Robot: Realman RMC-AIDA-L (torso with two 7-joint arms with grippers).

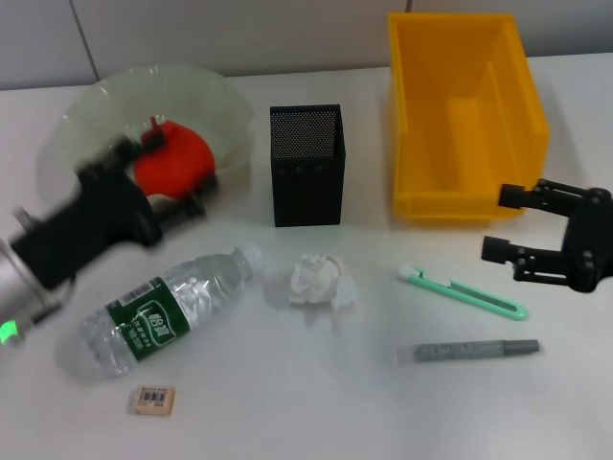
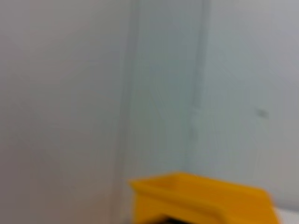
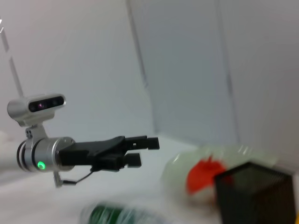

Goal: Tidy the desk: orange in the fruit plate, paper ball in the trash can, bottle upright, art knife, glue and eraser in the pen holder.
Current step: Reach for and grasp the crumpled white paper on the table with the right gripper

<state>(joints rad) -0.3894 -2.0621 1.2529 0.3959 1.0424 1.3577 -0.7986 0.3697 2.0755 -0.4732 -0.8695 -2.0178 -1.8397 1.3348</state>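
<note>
Orange: the orange [image 1: 172, 161] sits inside the fruit plate [image 1: 211, 96], toward its near rim; that step looks done.
Left gripper: the left gripper [image 1: 163, 163] hangs at the plate's near edge, just beside the orange; in the right wrist view [image 3: 142, 149] its fingers are parted and hold nothing.
Bottle: the bottle [image 1: 172, 311] lies on its side just below that arm, cap toward the paper ball [image 1: 321, 280], long axis slanting from near-left to far-right.
Nearer arm: left, by my judgement, for bottle and eraser [image 1: 153, 400].
Right gripper: the right gripper [image 1: 508, 225] hovers wide open beside the trash can [image 1: 460, 57], near the art knife [image 1: 465, 292].
Room: open table around the bottle; pen holder [image 1: 306, 165] stands well behind it.
</note>
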